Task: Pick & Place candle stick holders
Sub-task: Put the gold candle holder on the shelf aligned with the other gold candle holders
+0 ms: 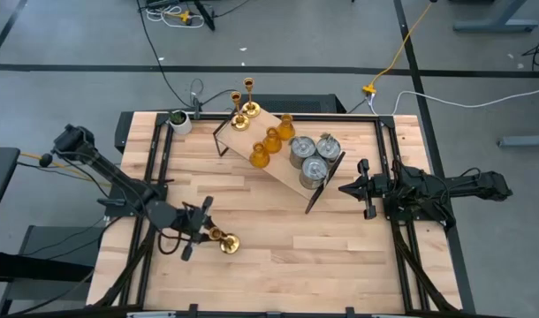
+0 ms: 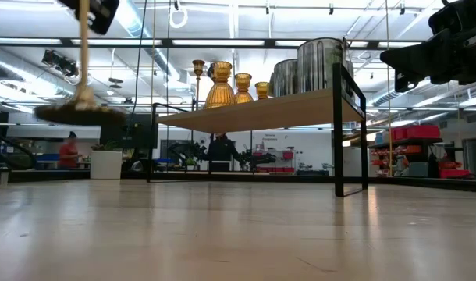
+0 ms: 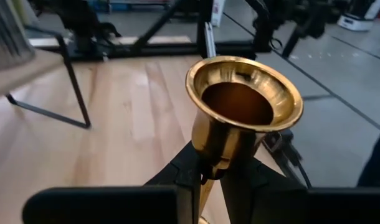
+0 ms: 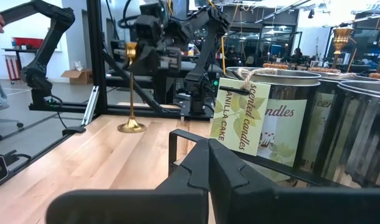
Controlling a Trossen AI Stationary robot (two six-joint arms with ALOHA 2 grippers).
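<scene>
The main risk is the slim brass stick point(image 1: 222, 239) slipping or swinging in the left gripper point(image 1: 201, 231), whose fingers pinch it only by the thin stem just under the cup; the heavier round base sits far from the grip, so a quick swing toward the rack point(image 1: 278, 152) could twist it loose. From the low view the base looks to be clear of the surface point(image 1: 278, 256), so a drop would likely send it rolling. A second hazard is the shelf itself: it already carries two brass sticks point(image 1: 244, 107), three amber glass holders point(image 1: 272, 141) and three silver cylinders point(image 1: 315, 159) packed close together, so a careless approach could knock a neighbour over. The held stick is polished gold-coloured metal with a flared, dark-throated cup and a narrow shaft, and it sits near the front left of the surface, well apart from the rack. The right gripper point(image 1: 364, 188) waits beside the rack's right end, fingers pressed together and holding nothing.
</scene>
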